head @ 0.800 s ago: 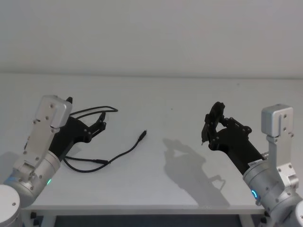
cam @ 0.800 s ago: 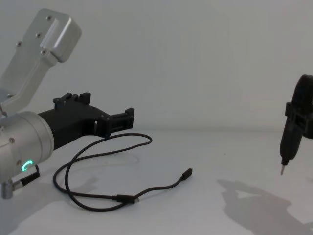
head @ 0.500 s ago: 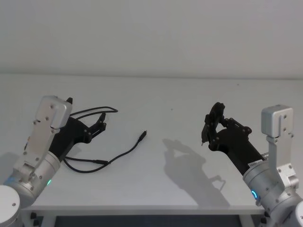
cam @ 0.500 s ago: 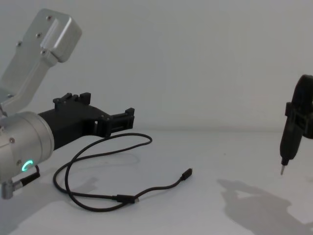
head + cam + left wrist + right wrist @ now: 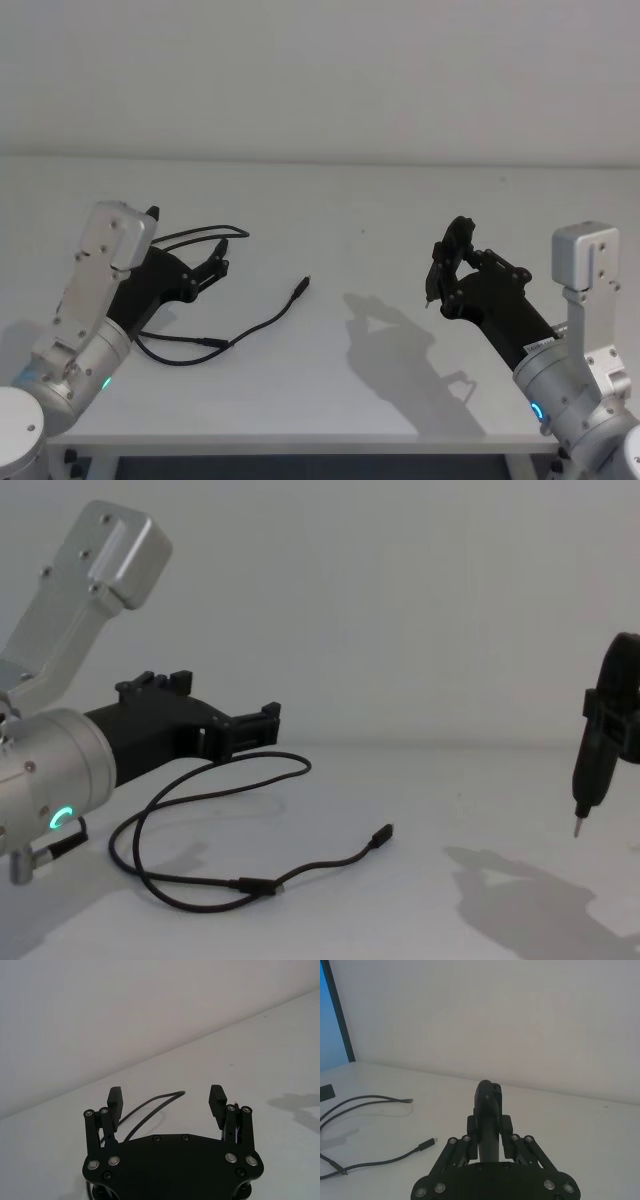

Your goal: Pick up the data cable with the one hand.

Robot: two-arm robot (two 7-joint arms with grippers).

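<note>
— White bench (image 5: 400, 200), pale wall behind. Long thin black data cable (image 5: 256, 886)?
— Lying in loose loops at lower left, ungripped.
— Black angular two-finger left claw (image 5: 219, 256)?
— Wide open, empty, hovering over the far loop. All-black right claw (image 5: 440, 275) raised at right.

Place: robot lab or test bench.
Table: bare white table (image 5: 350, 210), plain top.
Behind the table: blank white wall (image 5: 320, 70).
Above the table: left gripper (image 5: 220, 256) and right gripper (image 5: 445, 262) on silver arms (image 5: 90, 300).
Beside the table: blue panel (image 5: 327, 1020), dark-edged.
</note>
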